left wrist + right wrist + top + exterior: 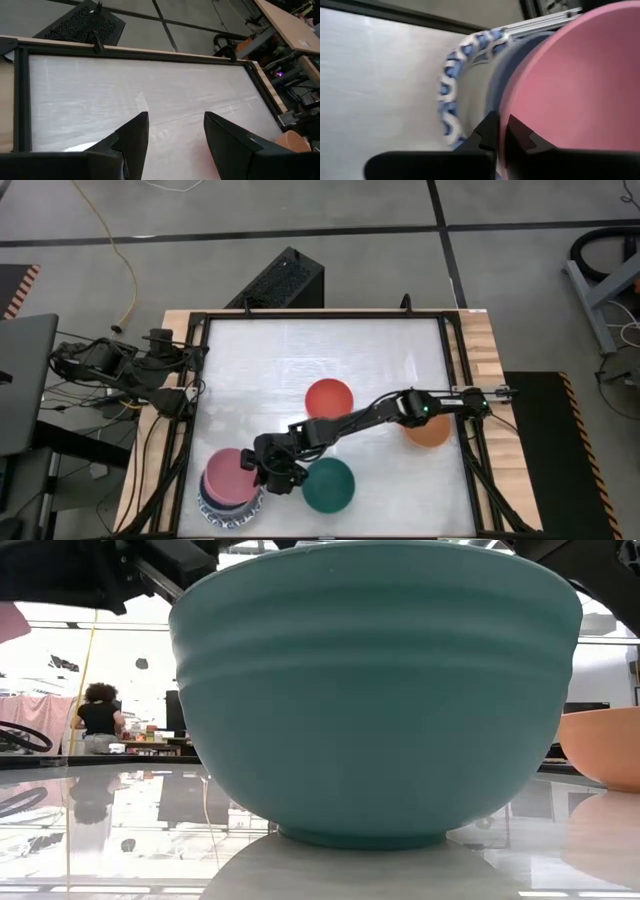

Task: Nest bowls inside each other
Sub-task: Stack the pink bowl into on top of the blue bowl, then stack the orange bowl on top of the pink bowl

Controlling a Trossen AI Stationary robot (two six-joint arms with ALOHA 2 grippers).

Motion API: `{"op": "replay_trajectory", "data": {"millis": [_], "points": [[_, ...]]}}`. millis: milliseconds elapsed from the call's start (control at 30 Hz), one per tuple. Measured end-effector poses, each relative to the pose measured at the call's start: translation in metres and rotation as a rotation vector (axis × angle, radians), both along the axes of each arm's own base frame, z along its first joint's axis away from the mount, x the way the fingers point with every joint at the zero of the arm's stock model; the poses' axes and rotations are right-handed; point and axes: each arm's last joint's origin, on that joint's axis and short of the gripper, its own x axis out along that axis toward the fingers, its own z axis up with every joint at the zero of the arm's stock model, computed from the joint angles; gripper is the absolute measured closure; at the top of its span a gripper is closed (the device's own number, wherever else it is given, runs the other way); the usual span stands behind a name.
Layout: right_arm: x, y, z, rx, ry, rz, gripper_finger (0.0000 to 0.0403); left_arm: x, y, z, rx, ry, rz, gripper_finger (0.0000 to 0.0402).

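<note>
A pink bowl [230,472] is held over a blue bowl [495,85], which sits in a white bowl with a blue-patterned rim [451,75], at the table's near left. My right gripper [270,471] reaches across the table to this stack and is shut on the pink bowl [580,75]. A dark green bowl [329,485] stands just right of the stack, a red bowl [329,399] at the middle, and an orange bowl [432,430] partly under the right arm. My left gripper [175,135] hangs open over the table's left side. My right gripper pinches the pink bowl's rim [506,107] on the side toward the green bowl, one finger [487,131] outside the wall and the other finger [522,137] inside. The fingers slant down from the table's right. The pink bowl is not yet nested in the blue bowl.
A black frame [320,314] runs around the white table top. The green bowl [375,690] fills the low view, with the orange bowl [605,745] to its right. A person [98,715] stands in the room behind. The far quarter of the table holds no bowls.
</note>
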Motion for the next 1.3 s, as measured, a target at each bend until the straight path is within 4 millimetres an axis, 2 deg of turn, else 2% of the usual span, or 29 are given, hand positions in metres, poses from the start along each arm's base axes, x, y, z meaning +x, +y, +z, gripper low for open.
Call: {"op": "replay_trajectory", "data": {"millis": [433,733,867,967,1067,1133,1300], "points": [[-0.005,0.015,0.003,0.041,0.017,0.003,0.0312,0.000,0.000,0.000,0.014,0.013,-0.009,0.0221],[-0.007,0.011,0.016,0.096,0.034,-0.061,0.0218,0.000,0.000,0.000,0.021,0.018,-0.010,0.0221],[-0.010,0.010,0.037,0.151,0.002,-0.089,0.0185,0.000,0.000,0.000,0.022,0.018,-0.009,0.0221],[-0.015,0.007,0.053,0.143,-0.035,-0.129,0.0181,0.000,0.000,0.000,0.019,0.017,-0.010,0.0221],[-0.018,-0.005,0.066,0.101,-0.058,-0.244,0.0189,0.000,0.000,0.000,0.006,0.014,-0.013,0.0221],[-0.019,-0.024,0.078,0.094,-0.053,-0.340,0.0196,0.000,0.000,-0.001,-0.010,0.009,-0.017,0.0221],[-0.044,-0.076,0.113,0.162,0.100,-0.702,0.0203,0.003,-0.002,0.000,-0.060,-0.025,-0.016,0.0221]]}}
